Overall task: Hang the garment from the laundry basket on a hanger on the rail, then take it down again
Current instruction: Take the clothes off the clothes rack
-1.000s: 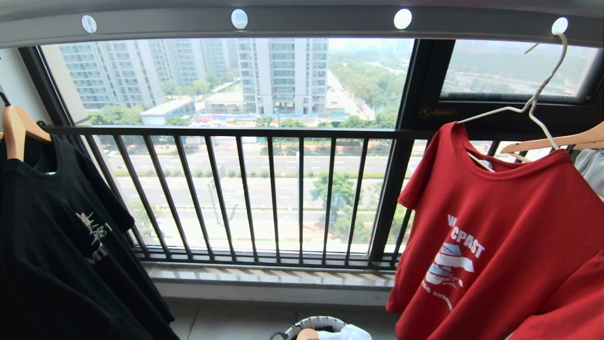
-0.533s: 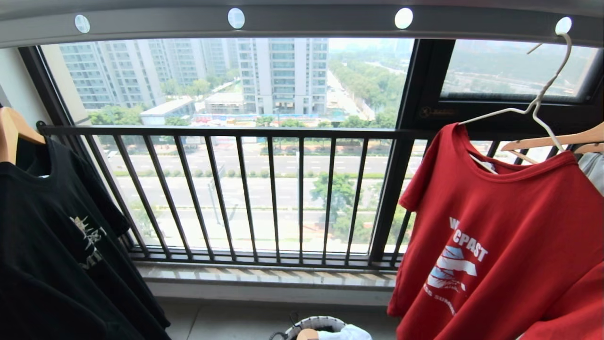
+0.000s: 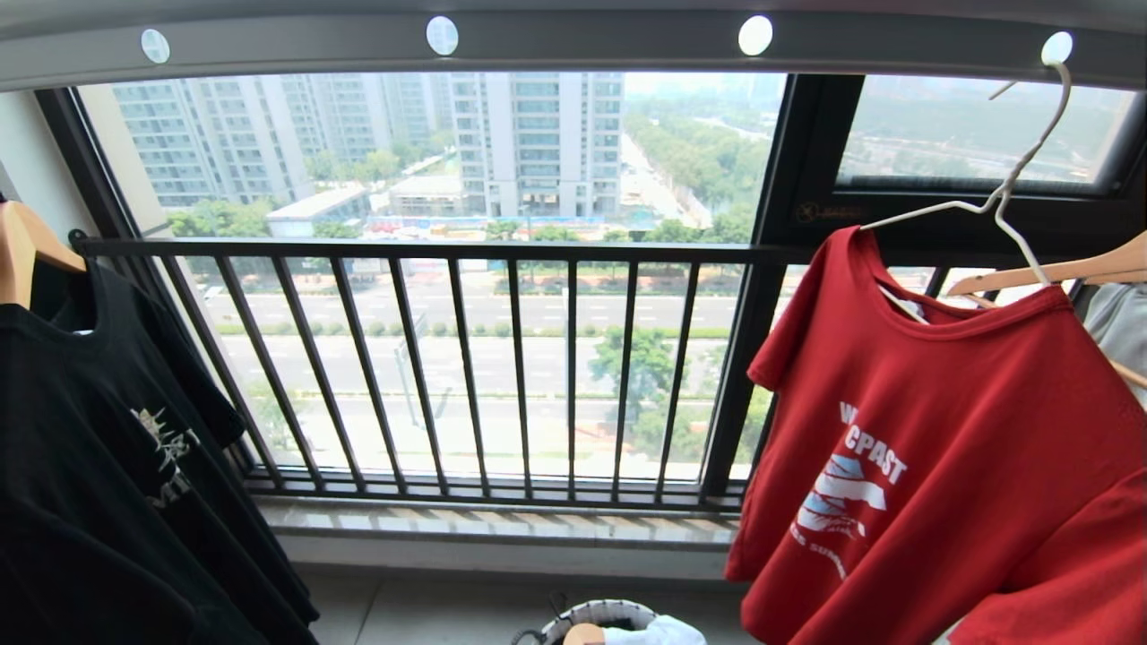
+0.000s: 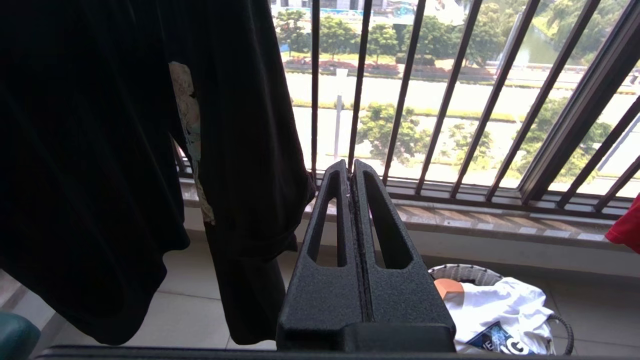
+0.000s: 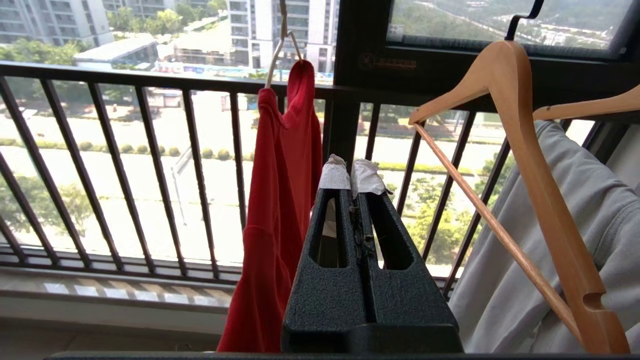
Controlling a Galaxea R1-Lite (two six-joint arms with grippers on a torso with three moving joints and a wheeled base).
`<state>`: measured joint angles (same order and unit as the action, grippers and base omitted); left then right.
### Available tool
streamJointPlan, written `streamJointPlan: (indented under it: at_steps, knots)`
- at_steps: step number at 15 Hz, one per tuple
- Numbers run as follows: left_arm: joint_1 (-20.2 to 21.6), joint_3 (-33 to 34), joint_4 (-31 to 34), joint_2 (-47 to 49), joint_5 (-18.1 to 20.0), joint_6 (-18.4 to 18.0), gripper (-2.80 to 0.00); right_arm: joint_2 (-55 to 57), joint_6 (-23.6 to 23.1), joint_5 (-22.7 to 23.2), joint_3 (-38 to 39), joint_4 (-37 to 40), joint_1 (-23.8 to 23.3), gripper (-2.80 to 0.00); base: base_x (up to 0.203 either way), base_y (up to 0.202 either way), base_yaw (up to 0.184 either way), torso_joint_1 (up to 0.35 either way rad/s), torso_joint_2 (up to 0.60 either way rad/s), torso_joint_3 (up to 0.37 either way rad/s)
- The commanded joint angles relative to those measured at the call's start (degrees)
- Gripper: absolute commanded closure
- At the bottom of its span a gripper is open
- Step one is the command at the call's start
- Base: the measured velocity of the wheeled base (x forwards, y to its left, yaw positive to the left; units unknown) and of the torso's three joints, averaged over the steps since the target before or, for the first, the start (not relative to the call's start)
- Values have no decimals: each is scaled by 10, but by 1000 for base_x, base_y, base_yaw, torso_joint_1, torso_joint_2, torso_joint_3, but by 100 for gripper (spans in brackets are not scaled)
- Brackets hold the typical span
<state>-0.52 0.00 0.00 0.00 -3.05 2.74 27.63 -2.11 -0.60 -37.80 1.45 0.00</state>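
head faces window railing (image 3: 502,376); both wrists view it closer, from lower down.

High-rise home balcony; hung laundry (image 3: 950,466)

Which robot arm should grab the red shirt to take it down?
Probably the right. The right gripper is shut beside the red T-shirt on its white hanger; the left gripper faces the black T-shirt.

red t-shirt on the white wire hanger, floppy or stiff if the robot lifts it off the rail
Likely floppy: the red T-shirt drapes in soft folds. The thin wire hanger hangs tilted from the rail, so it would probably swing, and the shirt might slide along it.
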Motion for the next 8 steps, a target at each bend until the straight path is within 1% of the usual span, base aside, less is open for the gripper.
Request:
streamJointPlan:
  at_steps: [1, 5, 8]
  knots:
    - [0, 0, 0, 0, 0, 1, 0, 129, 0, 2, -73, 1, 0, 0, 0, 0, 0, 0, 0, 0]
    - [0, 0, 0, 1, 0, 0, 0, 257, 2, 6, -179, 3, 0, 0, 0, 0, 0, 0, 0, 0]
    - [0, 0, 1, 1, 0, 1, 0, 349, -9, 13, -226, -3, 1, 0, 0, 0, 0, 0, 0, 0]
